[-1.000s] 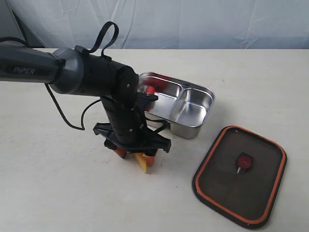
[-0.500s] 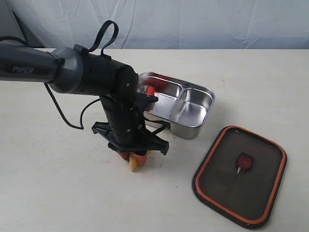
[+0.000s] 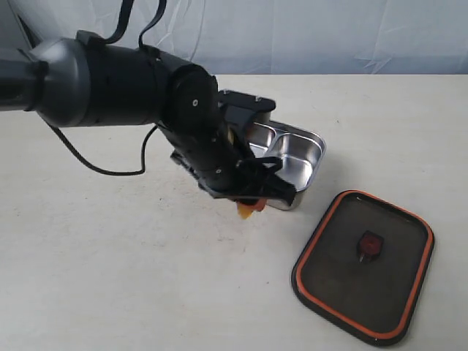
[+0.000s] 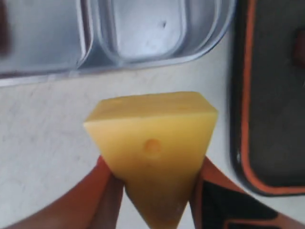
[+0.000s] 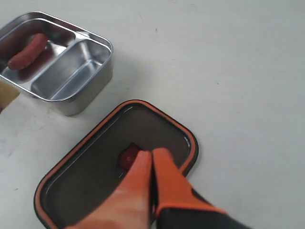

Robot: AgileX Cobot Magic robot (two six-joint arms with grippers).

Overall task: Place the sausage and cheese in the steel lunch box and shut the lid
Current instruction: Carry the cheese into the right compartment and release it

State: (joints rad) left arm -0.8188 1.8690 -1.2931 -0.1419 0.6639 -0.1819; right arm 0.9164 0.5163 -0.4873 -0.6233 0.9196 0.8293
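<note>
The left gripper [image 4: 155, 191] pinches the yellow wedge-shaped toy cheese [image 4: 152, 143] by its narrow end, apparently raised just beside the shiny two-compartment steel lunch box [image 3: 301, 191]. The wedge looks light, rigid and smooth, and its sloping flanks may slip, so flat faces seem the surer hold. The glossy red toy sausage [image 5: 27, 50] lies inside the box. The right gripper [image 5: 152, 155], jaws together and empty, hovers over the dark translucent lid [image 3: 344, 289] near the box on the plain off-white table [image 3: 110, 278]. A pale cloth [image 3: 329, 36] hangs behind.

- L gripper [image 3: 251, 204] is now clamped on cheese [image 4: 152, 143], which is up off the tabletop.
- Arm w/ cheese is now at steel lunch box [image 3: 303, 191] front wall.
</note>
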